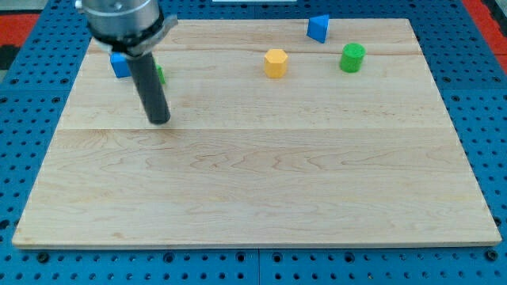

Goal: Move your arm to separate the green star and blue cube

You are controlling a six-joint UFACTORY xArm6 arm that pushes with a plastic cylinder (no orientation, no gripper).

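Near the board's top-left corner my tip (160, 120), a jawless rod, sat below the blue cube (120, 65) and green star (160, 75), best wedged up between them.

Single camera, high and angled down, near enough that wooden board (261, 182) fills frame

Robotics lab, wooden board (261, 182) on blue perforated bench (483, 95), small coloured blocks

Bright, even light — soft shadows (slight blur throughout), no glare.
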